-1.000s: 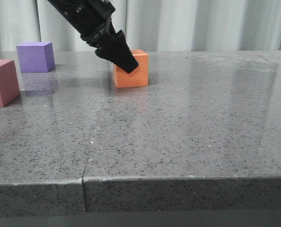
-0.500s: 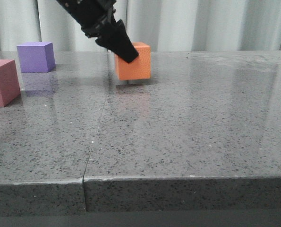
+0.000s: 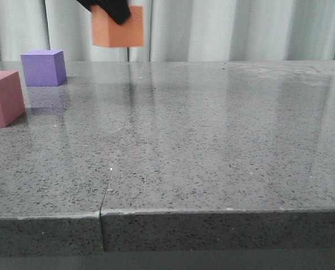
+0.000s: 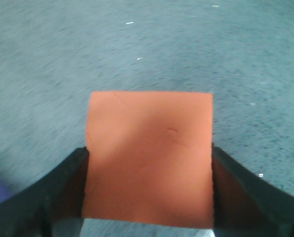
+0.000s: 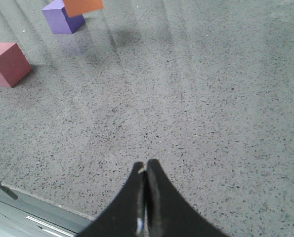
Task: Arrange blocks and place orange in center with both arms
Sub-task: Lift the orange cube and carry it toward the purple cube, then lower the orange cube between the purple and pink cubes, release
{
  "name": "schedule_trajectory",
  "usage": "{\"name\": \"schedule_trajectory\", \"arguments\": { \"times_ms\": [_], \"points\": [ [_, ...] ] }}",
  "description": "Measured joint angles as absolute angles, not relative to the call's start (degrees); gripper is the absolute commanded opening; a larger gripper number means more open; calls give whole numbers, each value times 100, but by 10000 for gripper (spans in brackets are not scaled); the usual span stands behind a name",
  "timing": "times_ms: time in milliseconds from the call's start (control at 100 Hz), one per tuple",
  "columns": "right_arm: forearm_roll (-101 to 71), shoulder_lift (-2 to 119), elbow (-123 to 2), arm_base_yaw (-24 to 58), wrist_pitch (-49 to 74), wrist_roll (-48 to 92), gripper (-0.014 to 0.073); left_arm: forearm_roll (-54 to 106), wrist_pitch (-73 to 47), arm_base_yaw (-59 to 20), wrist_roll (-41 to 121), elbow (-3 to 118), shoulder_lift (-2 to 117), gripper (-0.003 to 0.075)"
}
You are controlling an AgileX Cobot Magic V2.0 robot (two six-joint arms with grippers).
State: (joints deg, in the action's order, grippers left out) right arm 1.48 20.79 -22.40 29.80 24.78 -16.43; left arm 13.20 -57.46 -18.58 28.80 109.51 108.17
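High at the upper left, the left gripper [image 4: 147, 195] clamps the orange cube [image 3: 117, 27] above the grey table [image 3: 212, 140]. Purple cube [image 3: 42, 67] and pink cube [image 3: 4, 98] sit far left. The right gripper [image 5: 146, 170] is closed, empty.

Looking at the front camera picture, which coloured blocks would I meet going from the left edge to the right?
pink block → purple block → orange block, held up off the table by the left gripper.

Black tapered pincer [image 5: 146, 170] fingers [image 4: 63, 182]

No readable text, labels, brands or numbers on any visible surface.
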Motion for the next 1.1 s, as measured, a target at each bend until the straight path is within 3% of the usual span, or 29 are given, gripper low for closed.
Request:
{"name": "schedule_trajectory", "arguments": {
  "times_ms": [270, 590, 1100],
  "points": [
    [148, 2079, -2240, 2980, 2478, -1643, -69, 264, -5840, -1287, 804, 10630, 10211, 283],
    [148, 2079, -2240, 2980, 2478, -1643, -69, -117, -4829, -774, -677, 9030, 9581, 283],
    [148, 2079, -2240, 2980, 2478, -1643, -69, -541, -4163, -775, -1422, 8440, 10051, 283]
  ]
}}
